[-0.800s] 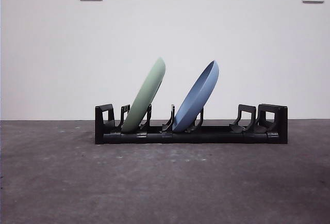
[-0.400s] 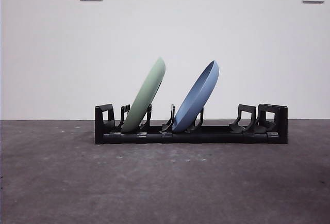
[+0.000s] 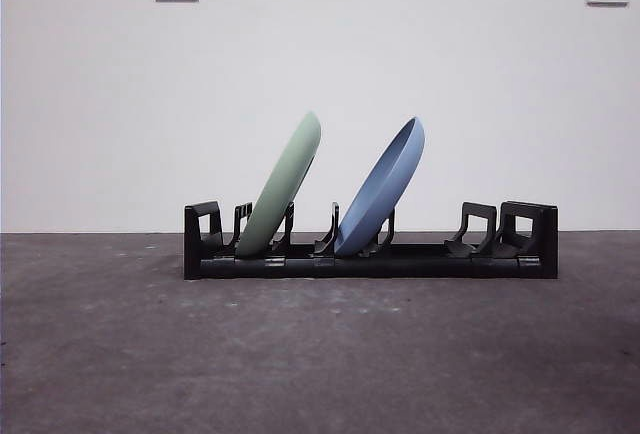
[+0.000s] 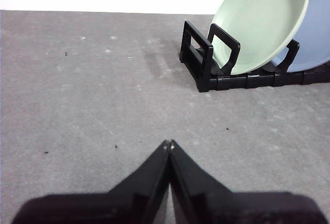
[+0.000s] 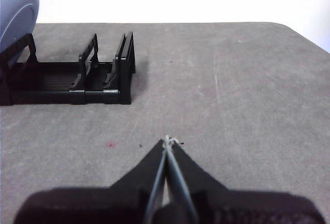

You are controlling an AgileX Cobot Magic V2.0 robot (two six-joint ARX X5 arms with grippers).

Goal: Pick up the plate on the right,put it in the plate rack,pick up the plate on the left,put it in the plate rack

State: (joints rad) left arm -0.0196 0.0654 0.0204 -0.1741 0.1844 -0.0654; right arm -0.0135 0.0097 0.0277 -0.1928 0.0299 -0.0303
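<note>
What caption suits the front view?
Green plate and blue plate lean in the black rack on a gray table.

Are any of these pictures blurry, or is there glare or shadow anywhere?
Front view: even light, plates and rack sharp, near table soft. Left wrist view: faint shadow beside the rack; shut jaws slightly blurred. Right wrist view: white, washed-out background.

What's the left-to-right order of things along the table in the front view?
Left end block of the plate rack → green plate → blue plate → empty prongs → the rack's right end block.
</note>
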